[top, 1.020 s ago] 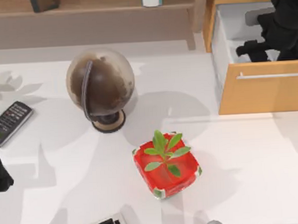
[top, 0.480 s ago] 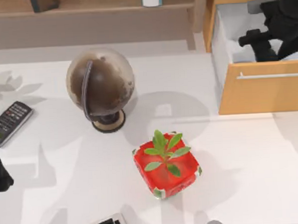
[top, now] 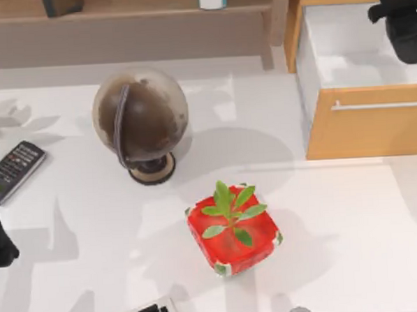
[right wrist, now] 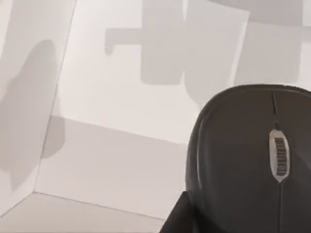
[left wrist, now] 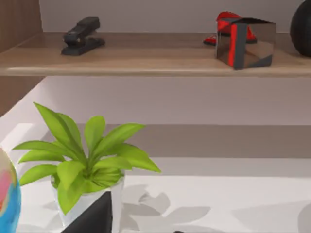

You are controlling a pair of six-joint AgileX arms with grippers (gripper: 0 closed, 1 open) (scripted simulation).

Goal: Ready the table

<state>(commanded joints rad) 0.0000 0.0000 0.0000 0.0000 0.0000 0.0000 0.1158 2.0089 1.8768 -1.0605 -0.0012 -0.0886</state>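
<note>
Above the open drawer [top: 357,50], at its far right corner, the right pincer [top: 397,17] grips a dark mouse [right wrist: 252,160]. A loose hold would drop it back inside. The bench [top: 339,247] lies nearer the camera than the drawer; the left pincer [top: 0,244] is parked there, state unclear.

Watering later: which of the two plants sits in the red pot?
The plant near the table's middle, in the red pot; the other plant stands in a white pot.
</note>
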